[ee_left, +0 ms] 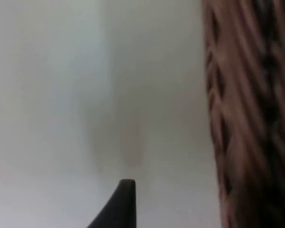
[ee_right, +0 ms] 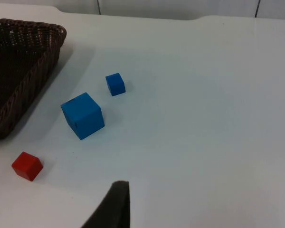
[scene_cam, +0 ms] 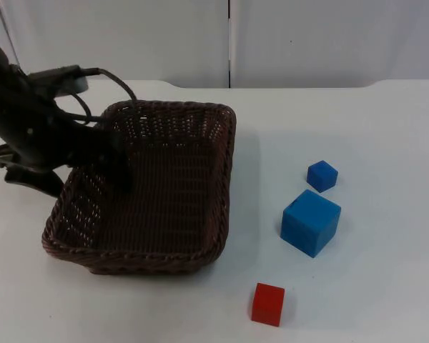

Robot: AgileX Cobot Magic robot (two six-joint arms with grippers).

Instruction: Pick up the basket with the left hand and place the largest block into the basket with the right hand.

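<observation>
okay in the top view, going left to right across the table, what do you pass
Left end effector at the basket's left wall → wicker basket → red block → large blue block → small blue block.

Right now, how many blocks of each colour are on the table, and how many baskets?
Blue blocks: 2, a large one and a small one
Red blocks: 1
Baskets: 1, brown wicker, nothing inside, with the left tool at its left wall
Total: 4 things
</observation>
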